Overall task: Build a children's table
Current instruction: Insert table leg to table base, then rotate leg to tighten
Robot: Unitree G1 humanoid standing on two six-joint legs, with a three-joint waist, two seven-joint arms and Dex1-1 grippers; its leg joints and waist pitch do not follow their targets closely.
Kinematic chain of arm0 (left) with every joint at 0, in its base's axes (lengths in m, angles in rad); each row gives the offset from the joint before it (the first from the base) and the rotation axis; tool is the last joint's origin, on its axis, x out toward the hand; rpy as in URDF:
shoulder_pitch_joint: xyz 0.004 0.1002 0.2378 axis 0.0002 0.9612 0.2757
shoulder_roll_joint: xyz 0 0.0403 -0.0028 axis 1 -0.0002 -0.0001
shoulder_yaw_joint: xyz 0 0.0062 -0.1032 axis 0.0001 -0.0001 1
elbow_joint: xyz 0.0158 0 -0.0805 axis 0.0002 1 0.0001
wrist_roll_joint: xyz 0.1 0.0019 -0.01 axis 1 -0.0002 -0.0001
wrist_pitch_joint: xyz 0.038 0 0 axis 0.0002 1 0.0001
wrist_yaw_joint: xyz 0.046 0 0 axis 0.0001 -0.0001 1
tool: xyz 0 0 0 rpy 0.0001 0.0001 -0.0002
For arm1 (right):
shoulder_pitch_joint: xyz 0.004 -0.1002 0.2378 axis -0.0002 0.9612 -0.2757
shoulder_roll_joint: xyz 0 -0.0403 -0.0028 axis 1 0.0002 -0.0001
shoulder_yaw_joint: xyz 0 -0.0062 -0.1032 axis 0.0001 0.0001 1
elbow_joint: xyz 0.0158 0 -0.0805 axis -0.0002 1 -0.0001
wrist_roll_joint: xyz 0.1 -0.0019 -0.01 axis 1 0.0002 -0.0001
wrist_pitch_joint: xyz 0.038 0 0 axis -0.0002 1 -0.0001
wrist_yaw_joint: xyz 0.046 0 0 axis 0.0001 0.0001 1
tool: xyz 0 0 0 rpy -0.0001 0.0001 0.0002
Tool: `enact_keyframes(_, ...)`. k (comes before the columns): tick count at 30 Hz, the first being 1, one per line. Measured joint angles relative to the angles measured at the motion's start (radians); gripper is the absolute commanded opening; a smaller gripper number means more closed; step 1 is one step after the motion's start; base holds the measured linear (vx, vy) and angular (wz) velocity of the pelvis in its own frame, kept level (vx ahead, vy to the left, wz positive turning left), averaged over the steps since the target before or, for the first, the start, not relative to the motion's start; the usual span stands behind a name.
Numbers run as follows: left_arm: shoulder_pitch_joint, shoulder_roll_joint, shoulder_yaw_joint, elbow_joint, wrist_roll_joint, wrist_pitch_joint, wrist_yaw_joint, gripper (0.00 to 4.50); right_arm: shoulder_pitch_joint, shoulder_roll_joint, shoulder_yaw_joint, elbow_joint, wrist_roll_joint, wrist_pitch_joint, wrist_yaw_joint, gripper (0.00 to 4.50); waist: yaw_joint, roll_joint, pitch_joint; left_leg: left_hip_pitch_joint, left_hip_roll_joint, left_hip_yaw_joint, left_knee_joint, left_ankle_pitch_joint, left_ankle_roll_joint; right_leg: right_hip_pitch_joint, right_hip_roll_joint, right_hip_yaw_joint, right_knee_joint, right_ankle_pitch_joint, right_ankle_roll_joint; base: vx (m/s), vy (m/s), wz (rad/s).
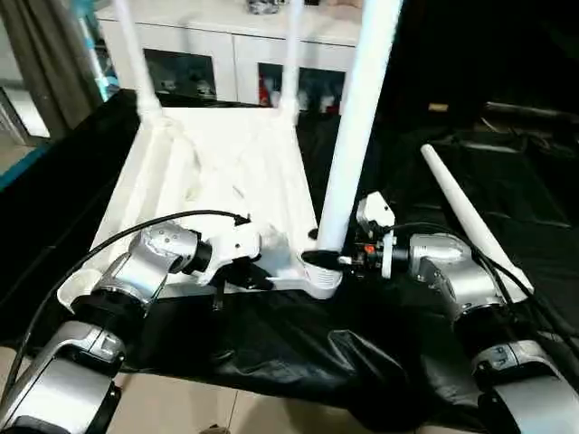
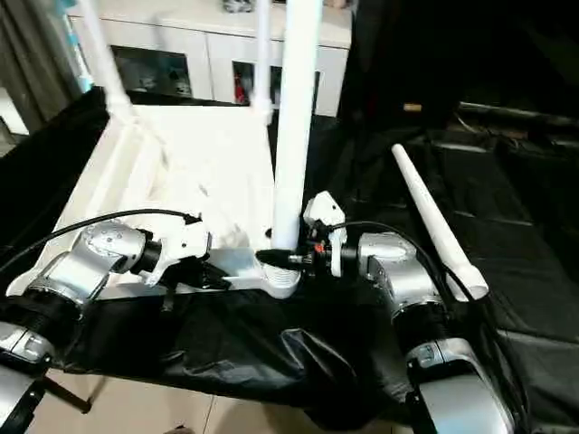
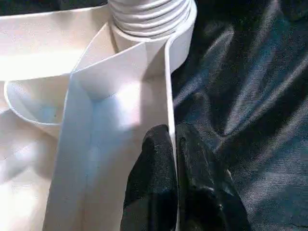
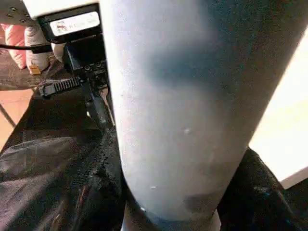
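The children's table top [image 1: 226, 172] lies upside down on a black cloth, ribs facing up. Two white legs [image 1: 136, 63] [image 1: 291, 63] stand in its far corner sockets. A third leg [image 1: 357, 117] stands upright in the near right socket [image 1: 321, 278], and its threaded end [image 3: 149, 17] shows at the socket mouth. My right gripper [image 1: 326, 259] is shut around this leg [image 4: 192, 106] just above the socket. My left gripper [image 3: 174, 144] is shut on the top's near rim [image 3: 168, 86], one finger on each side of the thin wall. A fourth leg [image 1: 470, 217] lies loose on the cloth to the right.
A white cabinet with glass doors [image 1: 235, 36] stands behind the table top. The black cloth [image 1: 298, 353] covers the work surface and hangs in folds over its near edge. Beige floor [image 1: 181, 407] shows below. A black cable [image 1: 118, 240] loops over my left forearm.
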Motion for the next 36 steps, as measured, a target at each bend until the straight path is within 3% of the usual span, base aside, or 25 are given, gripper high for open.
enact_keyframes(7, -0.016, -0.031, 0.000, 0.009, 0.030, 0.041, 0.055, 0.00, 0.052, 0.026, -0.041, -0.019, 0.008, -0.035, -0.090, 1.91, 0.003, 0.000, 0.000, 0.000, 0.000, 0.000, 0.000, 0.000, 0.000, 0.002, 0.000, 0.000, 0.000, -0.002, 0.003, 0.000, 0.000, 0.00)
enact_keyframes(27, -0.021, -0.034, 0.000, 0.010, 0.035, 0.059, 0.060, 0.00, 0.101, 0.033, -0.059, -0.064, 0.008, -0.060, -0.138, 1.91, 0.002, 0.001, 0.000, 0.000, 0.000, 0.000, 0.000, 0.000, 0.000, 0.003, -0.001, 0.000, -0.001, -0.002, 0.003, 0.000, 0.000, 0.00)
enact_keyframes(36, -0.093, -0.117, 0.023, 0.095, 0.063, 0.195, 0.247, 0.00, 0.012, 0.154, -0.102, 0.063, -0.060, -0.080, -0.572, 1.91, -0.041, 0.001, 0.001, 0.000, 0.000, -0.001, 0.000, 0.000, 0.000, 0.001, 0.000, -0.001, -0.004, -0.002, 0.004, 0.000, 0.000, 0.00)
